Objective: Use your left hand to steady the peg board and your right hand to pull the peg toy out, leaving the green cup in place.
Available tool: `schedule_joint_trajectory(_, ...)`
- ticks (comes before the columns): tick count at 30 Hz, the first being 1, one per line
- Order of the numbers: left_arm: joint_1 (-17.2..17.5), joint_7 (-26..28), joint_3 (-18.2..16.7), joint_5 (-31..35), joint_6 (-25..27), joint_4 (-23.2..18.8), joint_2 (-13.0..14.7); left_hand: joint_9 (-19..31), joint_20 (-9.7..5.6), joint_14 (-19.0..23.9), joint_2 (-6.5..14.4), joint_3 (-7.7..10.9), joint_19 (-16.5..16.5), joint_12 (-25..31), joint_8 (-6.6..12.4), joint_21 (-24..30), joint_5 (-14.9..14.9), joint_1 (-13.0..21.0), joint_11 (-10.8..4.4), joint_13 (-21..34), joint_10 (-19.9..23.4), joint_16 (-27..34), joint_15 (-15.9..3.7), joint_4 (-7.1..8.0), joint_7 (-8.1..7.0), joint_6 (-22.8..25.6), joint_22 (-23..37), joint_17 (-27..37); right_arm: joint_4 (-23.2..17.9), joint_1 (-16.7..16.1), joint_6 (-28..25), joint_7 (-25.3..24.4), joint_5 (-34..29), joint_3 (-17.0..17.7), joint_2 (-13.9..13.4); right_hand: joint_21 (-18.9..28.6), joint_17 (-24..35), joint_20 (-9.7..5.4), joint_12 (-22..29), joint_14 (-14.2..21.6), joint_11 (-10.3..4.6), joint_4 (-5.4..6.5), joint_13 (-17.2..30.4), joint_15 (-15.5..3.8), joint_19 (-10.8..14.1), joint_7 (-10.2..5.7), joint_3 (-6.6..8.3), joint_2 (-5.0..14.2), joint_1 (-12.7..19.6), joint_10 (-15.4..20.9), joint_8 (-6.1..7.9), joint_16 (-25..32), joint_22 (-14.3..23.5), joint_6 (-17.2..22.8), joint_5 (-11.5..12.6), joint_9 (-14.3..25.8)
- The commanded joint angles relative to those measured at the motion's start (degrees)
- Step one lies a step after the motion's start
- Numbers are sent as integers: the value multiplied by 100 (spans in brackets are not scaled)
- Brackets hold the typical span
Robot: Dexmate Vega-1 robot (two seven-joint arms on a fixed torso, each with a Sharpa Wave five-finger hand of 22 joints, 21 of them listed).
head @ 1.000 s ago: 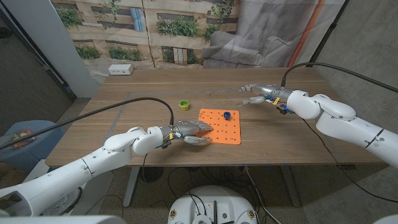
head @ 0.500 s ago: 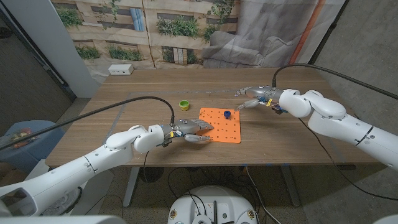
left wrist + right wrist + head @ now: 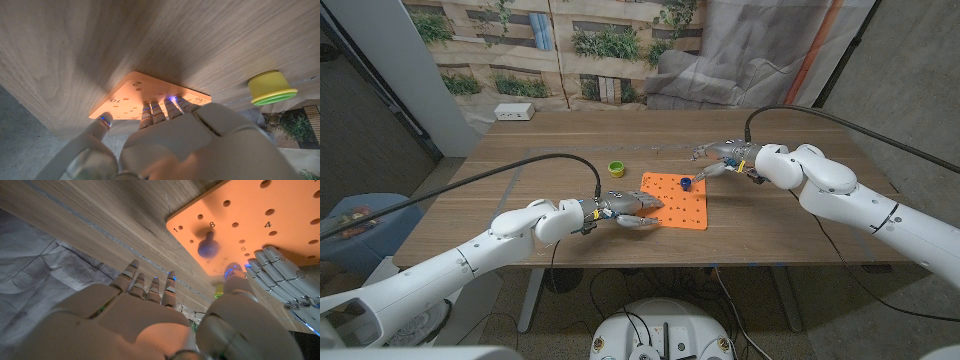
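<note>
Orange peg board is being pinned by the left hand, its fingers pressing the near corner. The right hand, fingers spread and empty, is hovering beside the blue peg toy, not yet gripping; the green cup is sitting untouched.

orange peg board with dark holes, blue peg toy, green-and-yellow cup.

left hand fingers on peg board, green cup
</note>
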Motion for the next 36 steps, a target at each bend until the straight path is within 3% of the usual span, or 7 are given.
schedule_joint_trajectory(1,5,12,-13,-55,-69,24,52,17,-936,35,470,11,-11,46,43,51,54,40,47,31,88,47,-480,-38,3,59,9,21,129,134,-115,156,-475,-265,293,45,29,6,38,44,-17,-6,24,29,39,-37,54,19,91,17,67,33,24,94,28,34)
schedule_joint_trajectory(26,17,-28,-1,-101,-150,54,52,19,-926,42,501,74,10,41,53,58,51,80,32,31,90,44,-486,-92,-6,103,8,15,411,53,-191,-45,-836,-451,576,60,42,-10,42,99,-28,-20,30,-11,133,-121,155,66,406,5,234,67,24,359,71,62)
schedule_joint_trajectory(36,-3,-82,20,-122,-141,77,19,19,-919,49,511,104,16,42,59,58,49,103,40,31,96,43,-481,-126,-4,131,7,11,549,-8,-243,-348,-776,-441,678,86,57,-63,99,275,-68,-17,34,-85,311,-218,202,43,689,164,485,141,24,763,61,112)
